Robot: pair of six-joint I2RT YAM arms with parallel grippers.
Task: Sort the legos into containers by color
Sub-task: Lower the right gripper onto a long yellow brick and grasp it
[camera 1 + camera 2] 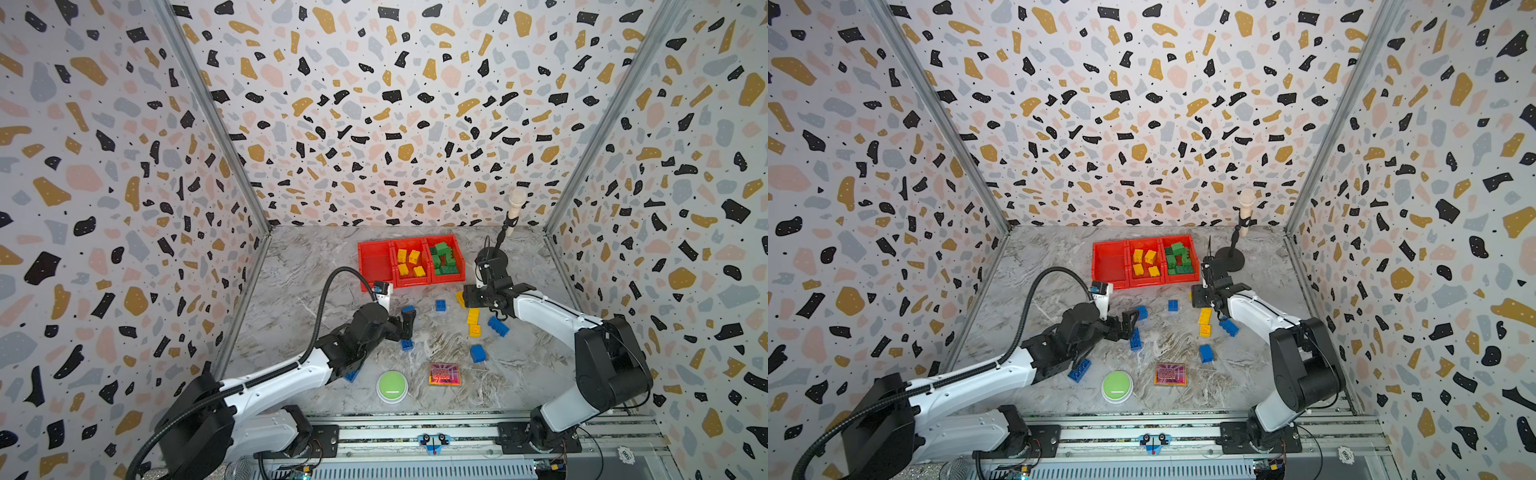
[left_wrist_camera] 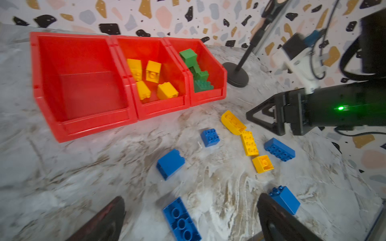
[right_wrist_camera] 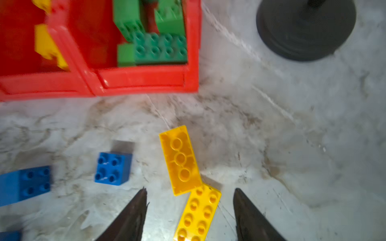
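The three joined red containers (image 1: 415, 283) stand at the back. The left one is empty, the middle one holds yellow legos (image 1: 409, 262), and the right one holds green legos (image 1: 446, 259). Blue legos (image 1: 441, 305) and yellow legos (image 1: 473, 316) lie loose on the marble table. My left gripper (image 1: 405, 328) hangs wide open over an upturned blue oblong brick (image 2: 181, 221). My right gripper (image 3: 190, 189) is open near the bins' right front corner. A studded yellow oblong brick (image 3: 198, 212) lies between its fingers with gaps on both sides, and an upturned yellow brick (image 3: 179, 160) lies just beyond.
A round green button (image 1: 392, 386) and a shiny pink-orange card (image 1: 444, 374) lie near the front edge. A microphone stand with a black round base (image 3: 306, 27) stands right of the bins. Patterned walls close in three sides, and a metal rail (image 1: 415, 432) runs along the front.
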